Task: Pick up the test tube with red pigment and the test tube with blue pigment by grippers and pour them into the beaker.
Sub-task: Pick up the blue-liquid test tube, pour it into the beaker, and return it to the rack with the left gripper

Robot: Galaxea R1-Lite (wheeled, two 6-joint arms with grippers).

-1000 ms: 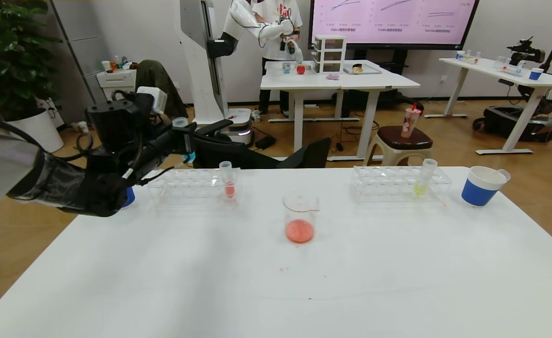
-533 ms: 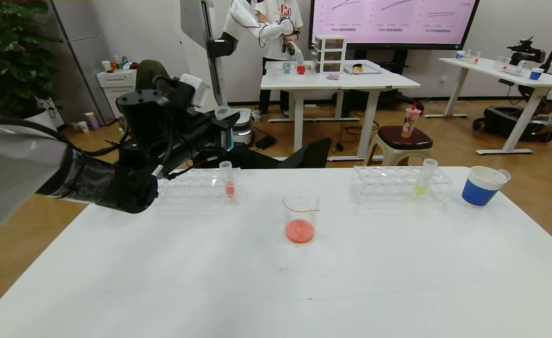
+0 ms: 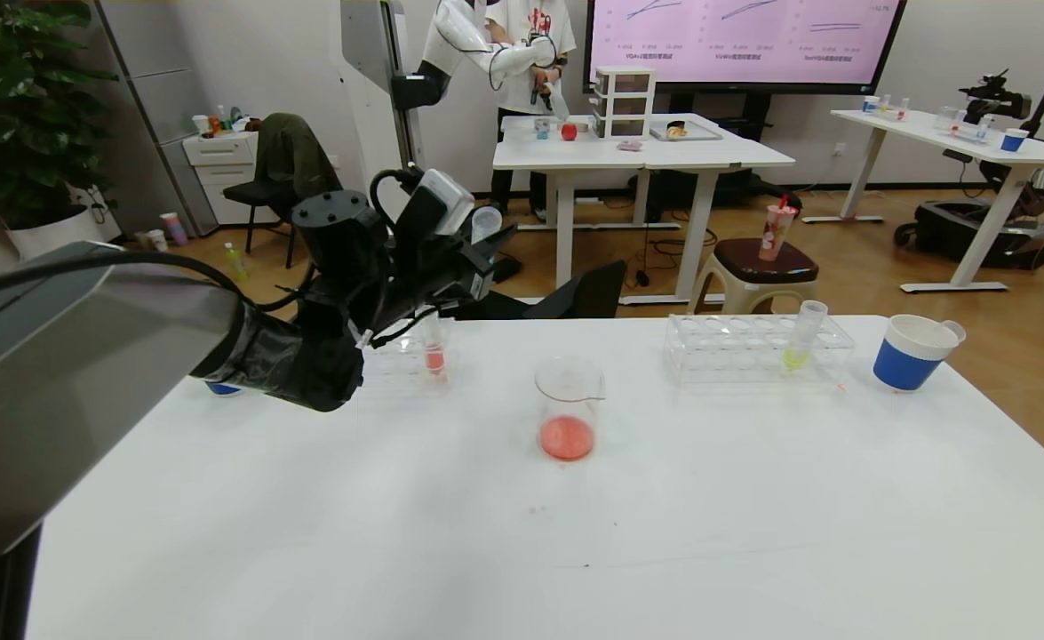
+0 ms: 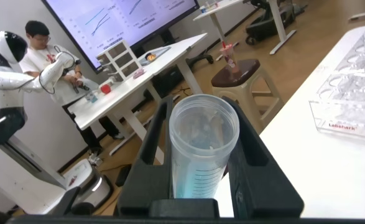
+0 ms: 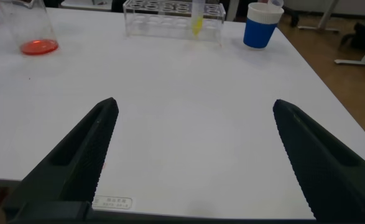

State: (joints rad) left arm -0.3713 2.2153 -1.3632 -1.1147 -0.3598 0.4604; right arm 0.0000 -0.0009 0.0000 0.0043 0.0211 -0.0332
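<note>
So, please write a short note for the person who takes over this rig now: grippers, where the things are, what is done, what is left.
Left gripper: shut on the slim clear test tube with blue pigment, raised above the table's left side.
Right gripper: open, empty, low over the near table.
Small clear glass beaker: mid-table, holding red liquid.
A clear tube with red liquid stands in the left rack.
Done: red appears poured, blue tube picked up.
Left: carry the blue tube to the beaker and pour.

Bright even indoor light; soft faint shadows on table (image 3: 753, 533); near arm blurred, wide-angle edge distortion.
</note>
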